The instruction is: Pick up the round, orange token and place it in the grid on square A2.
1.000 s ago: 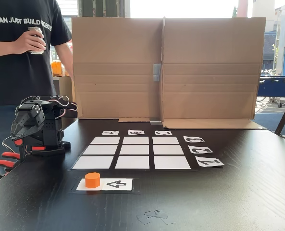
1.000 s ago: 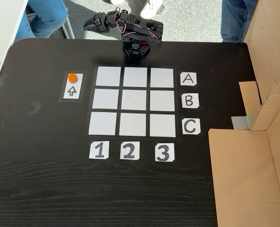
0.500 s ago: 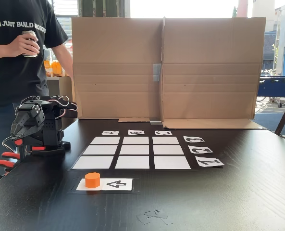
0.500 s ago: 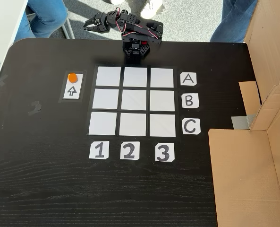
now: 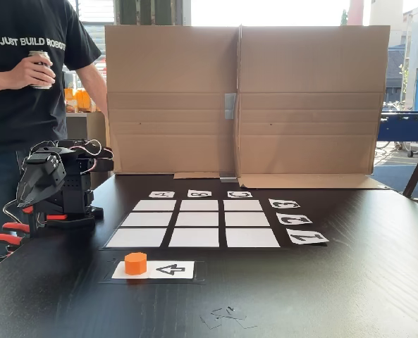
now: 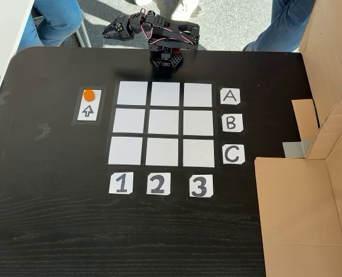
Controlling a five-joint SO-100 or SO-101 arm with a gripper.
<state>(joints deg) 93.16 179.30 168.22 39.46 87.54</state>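
One small bright orange plastic token [image 5: 135, 263], a short faceted cylinder, stands upright on one end of a single white paper card with a black arrow [image 5: 168, 269]; in the top-down fixed view the token [image 6: 88, 94] sits on the card [image 6: 87, 109] well apart from the gripper, below and to its left, with nothing touching it.

Nine white paper rectangles on a black backing form the grid [image 5: 198, 224], lying flat on the black wooden table [image 5: 349, 289]. In the top-down fixed view the grid [image 6: 162, 123] lies directly below the arm's base, between the arrow card and three white lettered cards A, B, C [image 6: 230, 123]. Three white numbered cards 1, 2, 3 [image 6: 158, 184] lie along the grid's side farthest from the gripper. Square A2 [image 6: 164, 94], the plain white cell nearest the arm's base, is bare.

One black folded robot arm [image 5: 57, 184] is bolted at the table edge. Its gripper [image 6: 108, 30] hangs out past the table edge, well apart from token and grid; it is clenched shut, and it holds nothing visible.

One brown cardboard screen [image 5: 244, 98] stands upright along the table's far side. One person in a dark printed T-shirt [image 5: 25, 70] stands behind the arm, one hand [image 5: 27, 70] around a drinks can [image 5: 39, 65].
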